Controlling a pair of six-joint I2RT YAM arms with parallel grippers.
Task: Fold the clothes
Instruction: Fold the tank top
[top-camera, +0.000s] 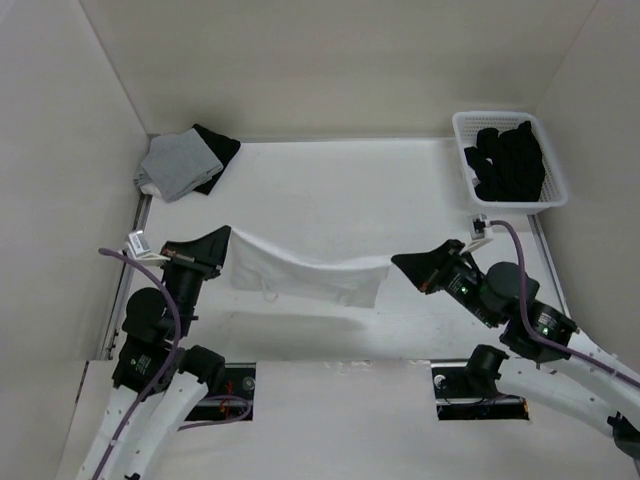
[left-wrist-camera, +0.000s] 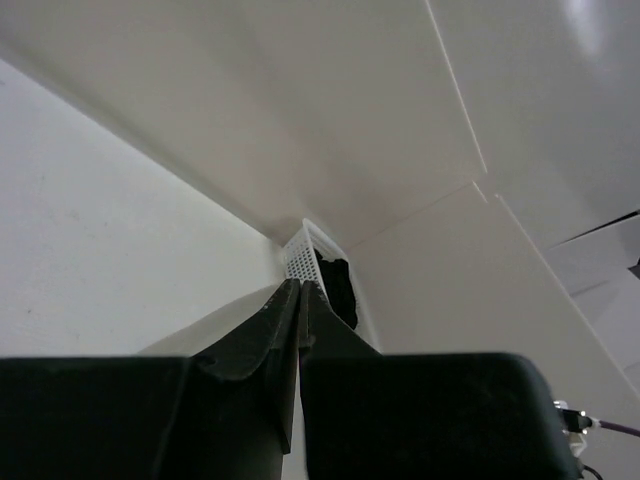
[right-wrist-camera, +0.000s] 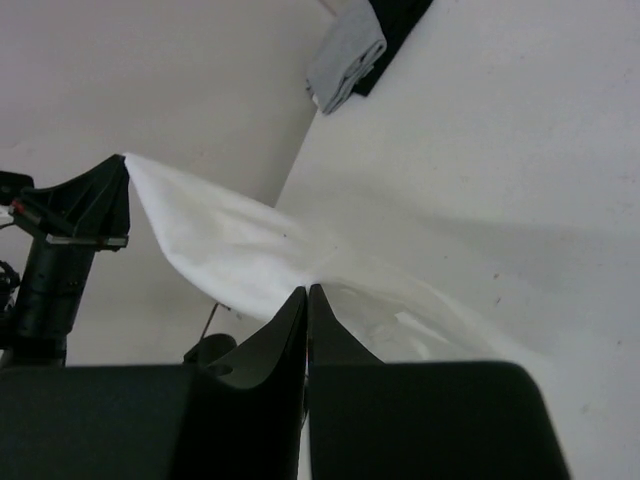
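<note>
The clothes (top-camera: 305, 272) are one white garment, lifted off the table and hanging in a sagging band between my two grippers, with its shadow on the table below. My left gripper (top-camera: 226, 238) is shut on the garment's left upper corner. The right wrist view shows that corner of the clothes (right-wrist-camera: 230, 240) ending at the left gripper's tips. My right gripper (top-camera: 397, 262) is shut on the right edge, and the fabric bunches at its closed tips (right-wrist-camera: 307, 291). In the left wrist view my left gripper (left-wrist-camera: 301, 285) has its jaws pressed together, and some white fabric shows beyond them.
A white basket (top-camera: 555, 165) holding black garments (top-camera: 508, 160) stands at the back right, also seen as the basket (left-wrist-camera: 298, 255) past the left fingers. A folded grey garment (top-camera: 178, 165) lies on a black garment (top-camera: 220, 148) at the back left. Walls enclose the table.
</note>
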